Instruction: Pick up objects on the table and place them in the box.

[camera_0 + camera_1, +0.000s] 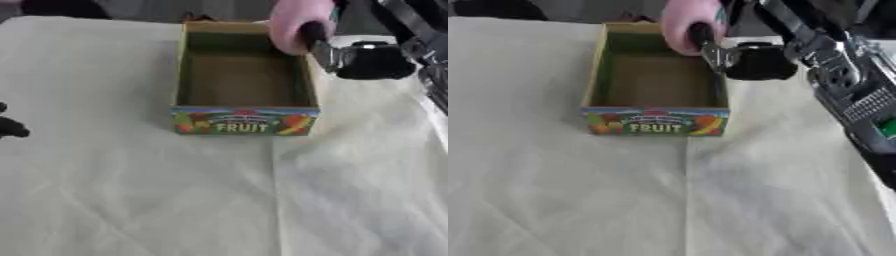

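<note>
A cardboard box (243, 120) with a "FRUIT" label on its front stands on the table, open at the top, its inside bare where I can see it. My right hand (367, 60) hangs over the box's far right corner, shut on a pink rounded object (297, 22). The pink object is above the rim, partly over the box's inside. My left hand (10, 126) shows only as dark fingertips at the left edge of the left eye view.
A white cloth (175, 200) with creases covers the table. My right arm (842, 75) crosses the upper right. Dark shapes lie beyond the table's far edge.
</note>
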You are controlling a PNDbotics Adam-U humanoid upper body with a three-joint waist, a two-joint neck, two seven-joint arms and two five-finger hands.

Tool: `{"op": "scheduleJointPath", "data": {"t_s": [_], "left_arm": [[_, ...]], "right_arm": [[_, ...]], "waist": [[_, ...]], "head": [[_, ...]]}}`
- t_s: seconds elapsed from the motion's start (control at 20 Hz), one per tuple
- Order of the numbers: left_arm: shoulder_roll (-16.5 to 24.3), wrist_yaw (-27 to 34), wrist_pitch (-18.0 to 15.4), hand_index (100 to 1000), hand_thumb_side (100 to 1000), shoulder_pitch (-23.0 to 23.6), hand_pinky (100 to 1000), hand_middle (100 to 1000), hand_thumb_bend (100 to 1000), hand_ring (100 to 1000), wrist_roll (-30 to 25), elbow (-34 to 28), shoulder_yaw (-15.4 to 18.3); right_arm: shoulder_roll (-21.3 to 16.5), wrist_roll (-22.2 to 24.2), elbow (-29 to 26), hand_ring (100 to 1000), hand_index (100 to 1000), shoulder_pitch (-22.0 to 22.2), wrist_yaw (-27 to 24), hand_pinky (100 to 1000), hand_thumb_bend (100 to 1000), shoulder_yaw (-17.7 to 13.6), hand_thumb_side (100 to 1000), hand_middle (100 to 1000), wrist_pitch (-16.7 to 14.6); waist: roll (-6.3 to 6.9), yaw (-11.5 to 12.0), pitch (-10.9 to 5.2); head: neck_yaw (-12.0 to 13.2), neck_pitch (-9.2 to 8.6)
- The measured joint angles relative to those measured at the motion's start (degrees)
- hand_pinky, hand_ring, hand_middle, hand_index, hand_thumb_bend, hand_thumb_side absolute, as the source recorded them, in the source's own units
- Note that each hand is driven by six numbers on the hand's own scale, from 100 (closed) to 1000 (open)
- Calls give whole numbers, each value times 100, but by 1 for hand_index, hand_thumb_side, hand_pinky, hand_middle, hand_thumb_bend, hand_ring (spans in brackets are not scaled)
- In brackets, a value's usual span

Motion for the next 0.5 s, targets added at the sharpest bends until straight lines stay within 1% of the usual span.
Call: {"op": "scheduleJointPath", "data": {"t_s": [0.05,0.1,0.15,0.3,0.5], "left_arm": [[12,0,1,716,953,-14,539,576,100,522,-9,0,-1],[24,0,-1,716,953,-22,539,576,100,522,-19,0,-5],[40,0,0,716,953,-26,539,576,100,522,-29,0,-15],[41,0,-5,716,953,-54,539,577,100,523,-49,0,-33],[41,2,-8,716,951,-71,540,577,100,523,-75,0,-58]], "right_arm": [[0,5,148,578,618,-69,-4,468,100,1,423,488,-52],[2,21,298,580,616,-144,-11,470,100,1,400,487,-103],[8,37,444,580,616,-220,-13,470,100,1,425,487,-154],[107,75,889,583,616,-425,29,474,100,1,427,488,-291],[395,73,1587,590,613,-718,378,480,100,1,428,491,-421]], "waist": [[-2,-1,22],[-3,-1,41],[-6,2,62],[-36,49,85],[-29,115,98]], "head": [[-22,-16],[-44,-39],[-61,-47],[-126,-52],[-255,-73]]}}
